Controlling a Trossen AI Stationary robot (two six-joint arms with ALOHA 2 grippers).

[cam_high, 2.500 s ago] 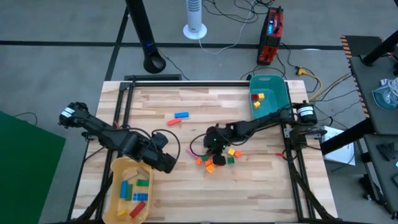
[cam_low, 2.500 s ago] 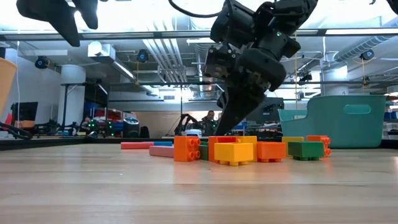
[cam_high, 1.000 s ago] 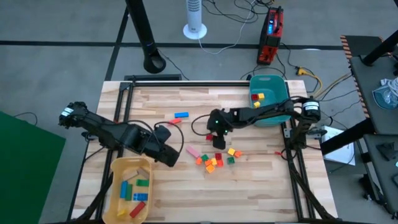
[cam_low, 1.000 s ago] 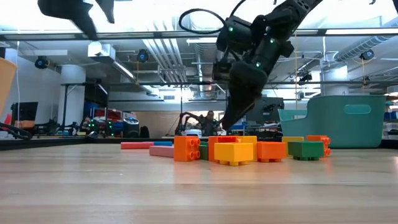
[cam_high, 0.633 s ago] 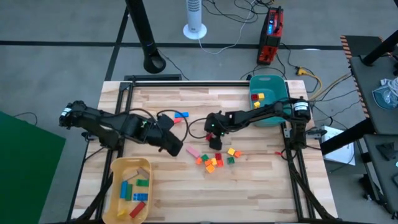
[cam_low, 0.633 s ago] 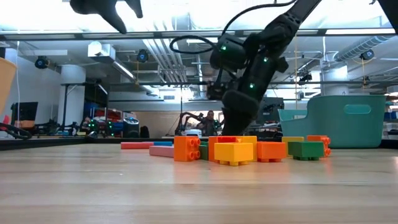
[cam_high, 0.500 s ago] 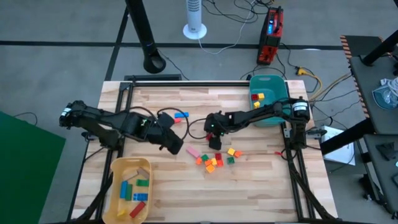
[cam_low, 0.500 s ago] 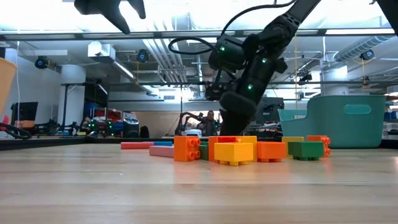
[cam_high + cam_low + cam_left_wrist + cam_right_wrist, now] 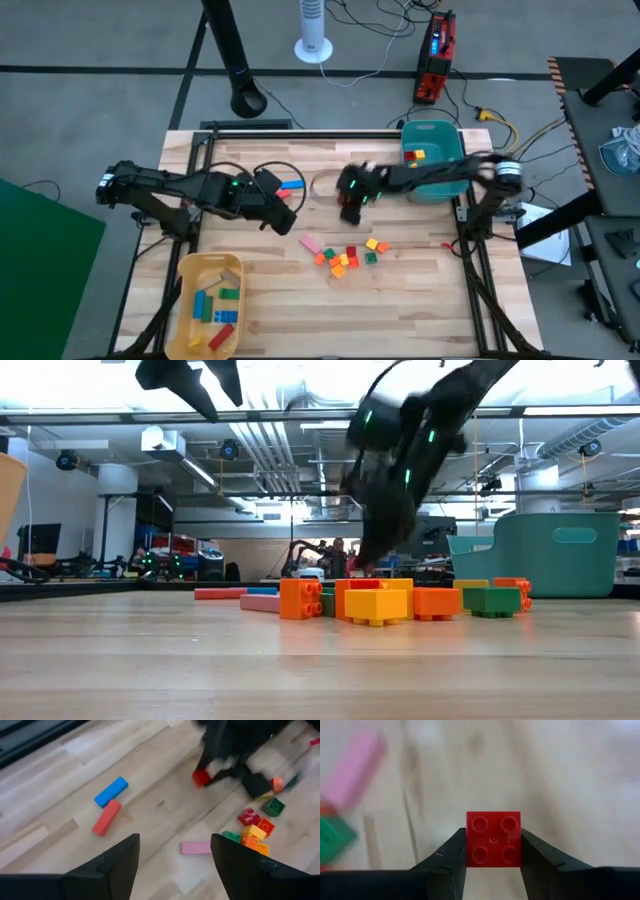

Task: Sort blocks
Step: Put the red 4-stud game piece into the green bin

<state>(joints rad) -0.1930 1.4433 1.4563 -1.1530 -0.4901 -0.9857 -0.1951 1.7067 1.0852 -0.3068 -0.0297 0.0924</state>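
My right gripper [image 9: 350, 212] is shut on a red square block with four studs [image 9: 493, 839], held above the table's middle, far of the block pile. The pile [image 9: 346, 257] of orange, yellow, red and green blocks lies on the wood, with a pink bar [image 9: 312, 243] to its left. A blue bar [image 9: 111, 791] and a red bar [image 9: 106, 817] lie side by side farther toward the far left. My left gripper [image 9: 284, 220] is open and empty, above the table between those bars and the pink bar. My right gripper pinches the red block by two opposite side faces [image 9: 469, 845] between its two fingers. The studded top faces the wrist camera. The block is lifted clear of the table; it also shows in the left wrist view [image 9: 201, 777].
A yellow tray [image 9: 190, 270] with blue, green, red and yellow blocks stands at the near left. A teal bin [image 9: 446, 140] holding yellow and red blocks stands at the far right. Bare wood lies along the near edge and at the far middle.
My right gripper has risen from the pile with the red block and gone a little toward the far edge. My left gripper has moved from beside the yellow tray toward the far edge and the table's middle, staying open.
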